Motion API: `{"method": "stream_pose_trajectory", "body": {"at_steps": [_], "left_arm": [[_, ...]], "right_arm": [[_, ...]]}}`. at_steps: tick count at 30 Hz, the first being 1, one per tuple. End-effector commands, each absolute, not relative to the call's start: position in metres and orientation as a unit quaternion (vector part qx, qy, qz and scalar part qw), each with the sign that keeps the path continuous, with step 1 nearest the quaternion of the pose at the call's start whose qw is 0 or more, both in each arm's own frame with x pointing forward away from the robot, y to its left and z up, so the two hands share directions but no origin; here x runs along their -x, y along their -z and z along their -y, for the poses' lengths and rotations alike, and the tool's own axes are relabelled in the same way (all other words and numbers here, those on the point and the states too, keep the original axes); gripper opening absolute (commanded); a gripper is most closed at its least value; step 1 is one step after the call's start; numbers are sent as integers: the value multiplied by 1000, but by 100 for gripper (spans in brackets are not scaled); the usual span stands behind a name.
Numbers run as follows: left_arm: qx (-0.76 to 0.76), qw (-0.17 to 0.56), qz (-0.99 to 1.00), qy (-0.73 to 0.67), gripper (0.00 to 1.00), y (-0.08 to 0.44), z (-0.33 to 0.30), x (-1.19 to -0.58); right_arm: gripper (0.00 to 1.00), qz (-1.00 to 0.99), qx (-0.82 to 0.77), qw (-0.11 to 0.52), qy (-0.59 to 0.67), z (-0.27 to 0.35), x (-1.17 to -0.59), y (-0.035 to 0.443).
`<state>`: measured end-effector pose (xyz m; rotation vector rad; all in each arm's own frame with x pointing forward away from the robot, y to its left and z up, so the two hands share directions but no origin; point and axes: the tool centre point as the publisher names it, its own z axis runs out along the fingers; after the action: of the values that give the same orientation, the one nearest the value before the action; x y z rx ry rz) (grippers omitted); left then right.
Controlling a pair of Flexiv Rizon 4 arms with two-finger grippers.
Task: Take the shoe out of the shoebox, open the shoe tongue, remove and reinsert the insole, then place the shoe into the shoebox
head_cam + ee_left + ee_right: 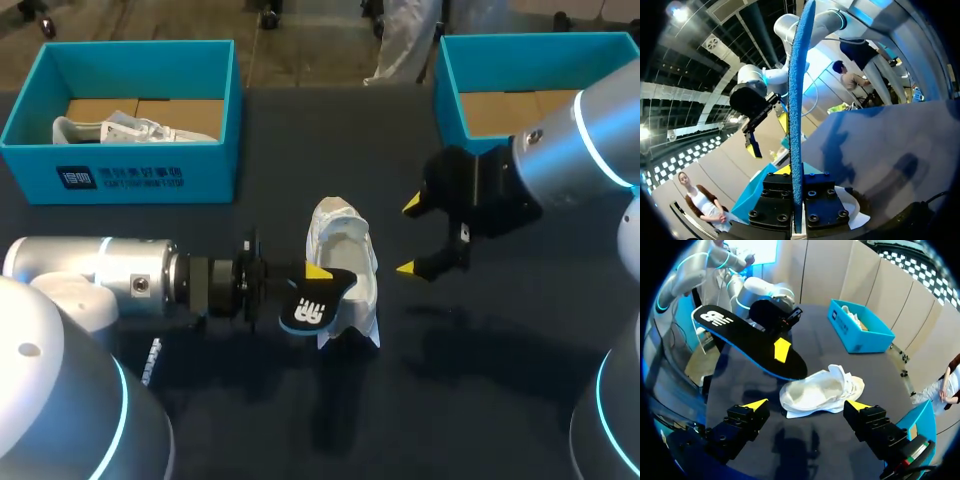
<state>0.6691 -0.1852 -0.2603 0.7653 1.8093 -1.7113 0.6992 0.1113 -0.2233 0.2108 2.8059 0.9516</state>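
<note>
Shoe [345, 250], toe away, insole [310, 308] in left gripper [316, 275]

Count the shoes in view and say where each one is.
2. One shoe lies mid-table, by the held insole; the other shoe sits in the left box. The right box is partly hidden, so it may hold another.

The shoe [345, 245] is white, and the insole [312, 305] is black on top with a white logo and bright blue underneath. The left box [215, 160] and right box [448, 95] are teal with brown cardboard floors, the left one bearing dark print. The bench [480, 380] is dark navy, and the left hand [316, 278] and right hand [410, 237] are black with yellow tips.
</note>
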Motion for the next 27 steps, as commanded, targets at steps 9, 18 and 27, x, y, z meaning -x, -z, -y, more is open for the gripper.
{"method": "stream_pose_trajectory", "body": {"at_steps": [9,18,27], "left_arm": [[-292,273,-666,629,0,261,188,-667],[-295,272,-668,627,0,263,187,-669],[-300,269,-666,628,0,263,195,-674]], "right_arm": [[100,-959,-1,135,-250,-98,-697,248],[100,-960,14,136,-245,-98,-702,274],[100,-960,33,127,-247,-109,-715,295]]}}
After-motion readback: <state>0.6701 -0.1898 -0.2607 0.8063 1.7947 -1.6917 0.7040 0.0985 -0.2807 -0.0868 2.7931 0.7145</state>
